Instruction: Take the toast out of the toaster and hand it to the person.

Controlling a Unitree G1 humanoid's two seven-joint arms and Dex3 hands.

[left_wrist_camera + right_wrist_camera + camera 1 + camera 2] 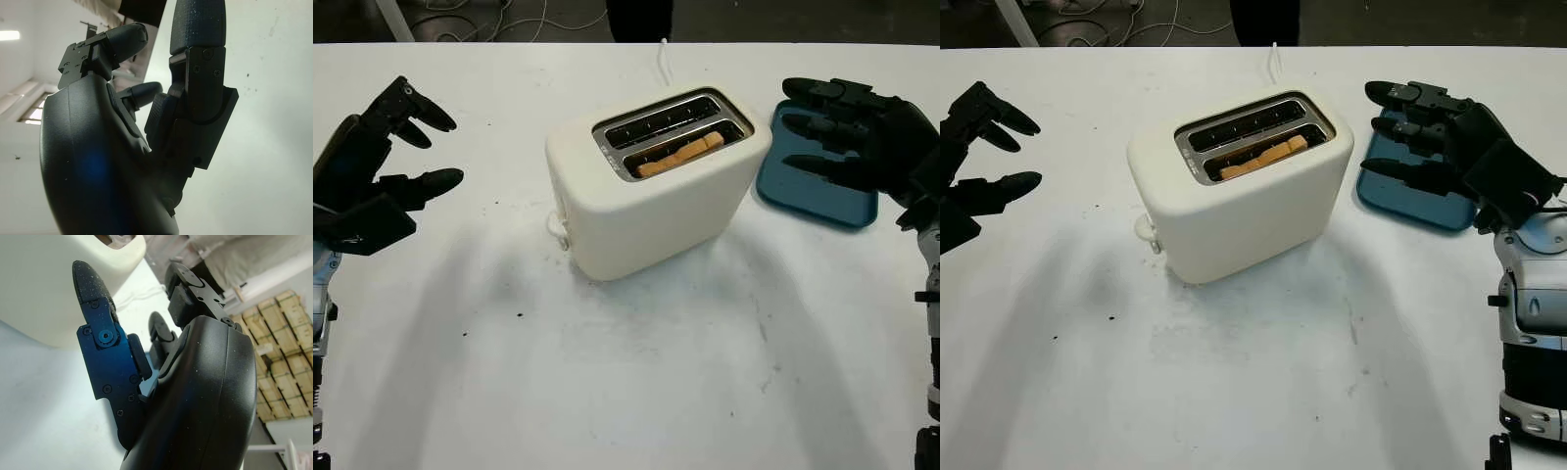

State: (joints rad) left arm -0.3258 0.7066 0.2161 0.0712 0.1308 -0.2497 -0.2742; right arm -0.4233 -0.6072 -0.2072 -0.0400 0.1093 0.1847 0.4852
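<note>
- Toast (680,155): seated in the nearer slot of the cream toaster (656,211), mid-table.
- Left hand (372,171): open, holding nothing, left of toaster.
- Right hand (862,132): open, holding nothing, above blue tray (818,196).

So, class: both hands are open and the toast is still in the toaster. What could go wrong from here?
1. The toast sits low in the near slot of the toaster; thick fingers may fail to pinch it, or may crumble it.
2. The right hand, hovering over the blue tray, could nudge the toaster as it reaches in.
3. The left hand is open and apart, so nothing steadies the toaster.
</note>
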